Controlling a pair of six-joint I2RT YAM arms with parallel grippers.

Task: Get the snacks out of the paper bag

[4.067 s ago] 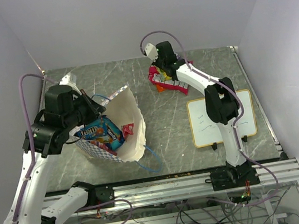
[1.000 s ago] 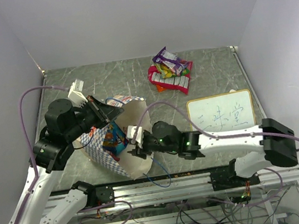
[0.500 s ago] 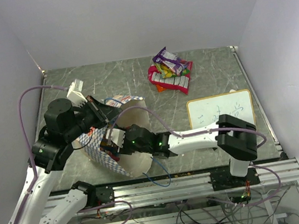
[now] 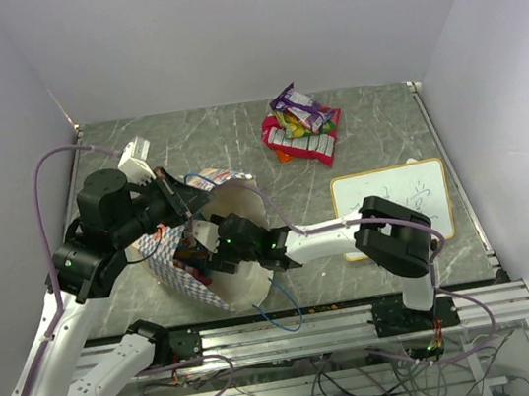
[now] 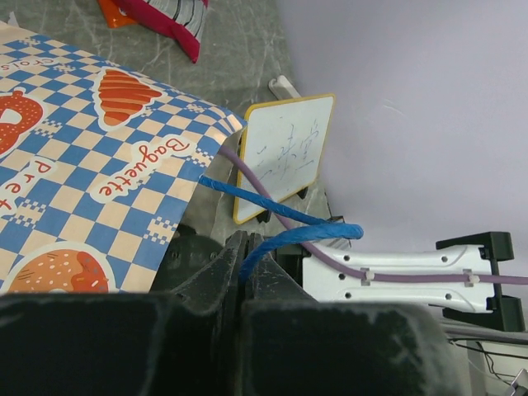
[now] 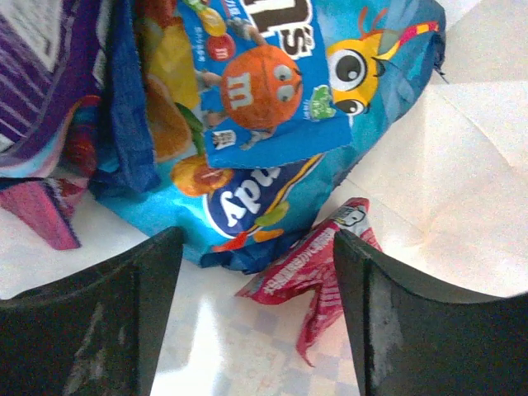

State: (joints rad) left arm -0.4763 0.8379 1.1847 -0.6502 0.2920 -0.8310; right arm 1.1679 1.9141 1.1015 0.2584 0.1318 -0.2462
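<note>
The paper bag (image 4: 241, 287) lies tipped with its mouth toward the right. My left gripper (image 4: 203, 196) is shut on its blue string handle (image 5: 285, 238) and holds the rim up. My right gripper (image 4: 205, 251) reaches inside the bag, open with nothing between its fingers (image 6: 91, 322). Just ahead of my right gripper (image 6: 256, 318) lie snacks on the bag's cream wall: a blue packet (image 6: 272, 124), a small red packet (image 6: 326, 252) and a purple packet (image 6: 37, 74). More snacks (image 4: 299, 128) sit piled on the table at the back.
A white framed writing board (image 4: 393, 202) lies at the right, close to the right arm's elbow. The bag's checkered outside (image 5: 99, 173) fills the left of the left wrist view. Grey walls close the table in on three sides.
My right gripper has pushed deeper into the bag's mouth and its jaws have spread wider. The left gripper keeps its hold on the handle, having shifted a little.
</note>
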